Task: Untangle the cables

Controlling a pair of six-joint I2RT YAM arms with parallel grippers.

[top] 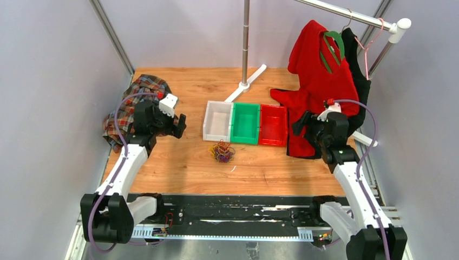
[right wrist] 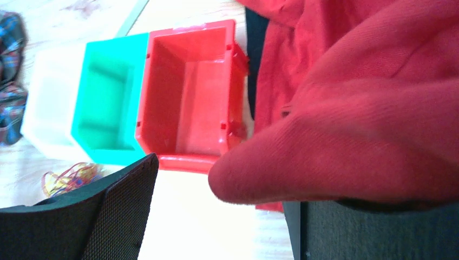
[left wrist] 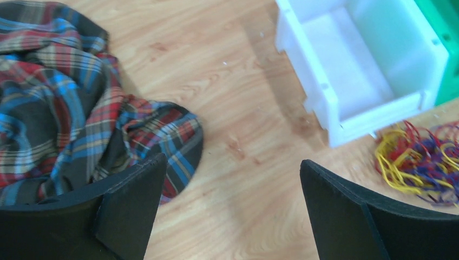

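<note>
Left gripper (left wrist: 233,179) and right gripper (top: 297,123) both gape wide, holding nothing. The cables (top: 222,152), one red, yellow and purple tangle, lie on the table (top: 178,162) just before the white bin (top: 217,122), well apart from either gripper. Green bin (top: 246,123) and red bin (top: 273,125) adjoin it.

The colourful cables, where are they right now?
In the top view, the cables sit in one bunch on the wooden table, near its middle, just on the near side of the white bin and the green bin.
</note>
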